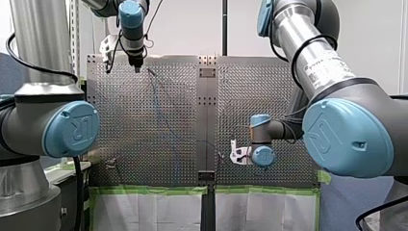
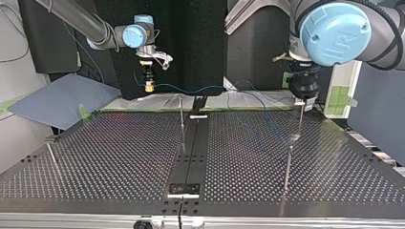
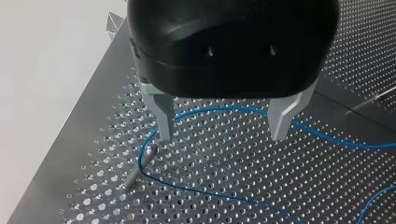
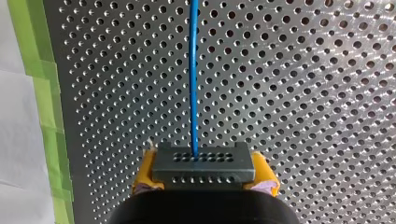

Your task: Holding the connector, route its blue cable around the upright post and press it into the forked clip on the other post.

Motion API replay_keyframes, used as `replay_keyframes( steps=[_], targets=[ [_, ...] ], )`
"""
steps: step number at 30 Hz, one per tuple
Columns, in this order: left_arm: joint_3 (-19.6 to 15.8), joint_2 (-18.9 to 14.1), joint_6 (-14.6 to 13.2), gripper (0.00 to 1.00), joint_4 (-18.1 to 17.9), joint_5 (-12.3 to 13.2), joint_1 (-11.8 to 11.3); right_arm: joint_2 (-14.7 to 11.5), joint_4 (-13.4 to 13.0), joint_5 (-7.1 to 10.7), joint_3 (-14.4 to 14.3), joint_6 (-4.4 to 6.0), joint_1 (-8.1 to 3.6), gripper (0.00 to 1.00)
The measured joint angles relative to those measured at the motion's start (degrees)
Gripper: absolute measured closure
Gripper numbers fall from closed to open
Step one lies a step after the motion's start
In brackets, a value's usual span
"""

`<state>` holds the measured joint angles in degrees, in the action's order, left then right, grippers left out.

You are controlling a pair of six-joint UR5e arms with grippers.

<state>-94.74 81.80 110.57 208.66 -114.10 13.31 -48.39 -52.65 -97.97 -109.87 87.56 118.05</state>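
Judge the step in hand as settling the loop at the post before the run to the clip. Note the connector (image 4: 204, 163) pinched flat between the yellow pads (image 4: 148, 171) of my right gripper (image 4: 204, 179), near the tabletop's (image 2: 119, 143) far edge in the upper left of the top view, blue cable (image 4: 193, 70) leaving it straight ahead. Find my left gripper (image 3: 222, 133) in the upper right of that same view, metal fingers (image 3: 163, 116) spread wide and holding nothing, straddling the cable's arc just above the upright post (image 3: 140, 165). Read the cable as curving around that post.

Draw the connector away only enough to take up slack, pulling level to stop the loop riding up over the post's top. Use the spread fingers as a fence, or lower them to hold the cable down beside the post; avoid clamping it hard. Hold the pinch on the connector square, without twisting the cable at its root.

Cannot tell from these views which of the other posts (image 2: 181, 119) carries the forked clip; locate it before committing to a path. Bring the cable taut across the fork's mouth from above, then press straight down, never sideways.
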Motion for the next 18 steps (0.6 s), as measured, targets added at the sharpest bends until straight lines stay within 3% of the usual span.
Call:
replay_keyframes(
  steps=[10, 18],
  targets=[
    [0.0, -0.1, -0.4, 0.0, -0.6, -0.1, 0.0, 0.0, 0.0, 0.0, 0.0, 0.0, 0.03, 1.0],
    [0.0, -0.2, -3.9, 0.0, -4.5, -0.1, -0.1, 0.0, 0.2, -0.01, 0.0, 0.0, 0.08, 1.0]
  ],
)
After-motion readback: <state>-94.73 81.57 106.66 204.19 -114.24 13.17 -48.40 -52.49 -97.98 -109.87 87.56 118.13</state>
